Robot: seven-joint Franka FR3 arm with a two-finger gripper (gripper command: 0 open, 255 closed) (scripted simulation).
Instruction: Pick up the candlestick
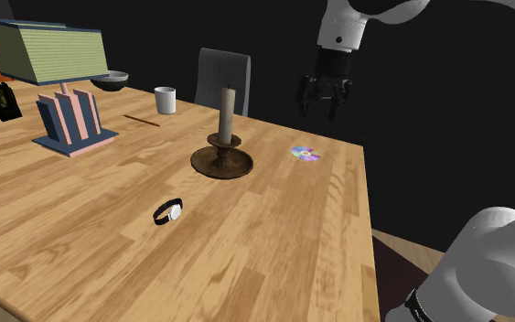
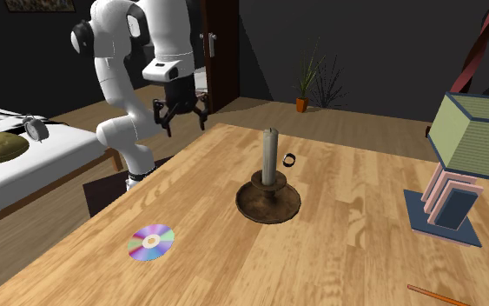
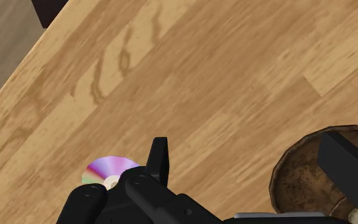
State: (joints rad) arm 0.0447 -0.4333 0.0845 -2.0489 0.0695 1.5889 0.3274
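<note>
Shoulder view: the gripper (image 1: 319, 109) hangs spread and empty over the table (image 1: 273, 238), near a disc (image 1: 305, 153), clear of the candlestick (image 1: 223, 137) — upright mid-table; nothing grasped yet — approach, closing and lift are all left.

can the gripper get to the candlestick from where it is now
Probably yes. The gripper hangs open above the table, apart from the candlestick, and nothing stands between them; the disc lies flat nearby.
</note>
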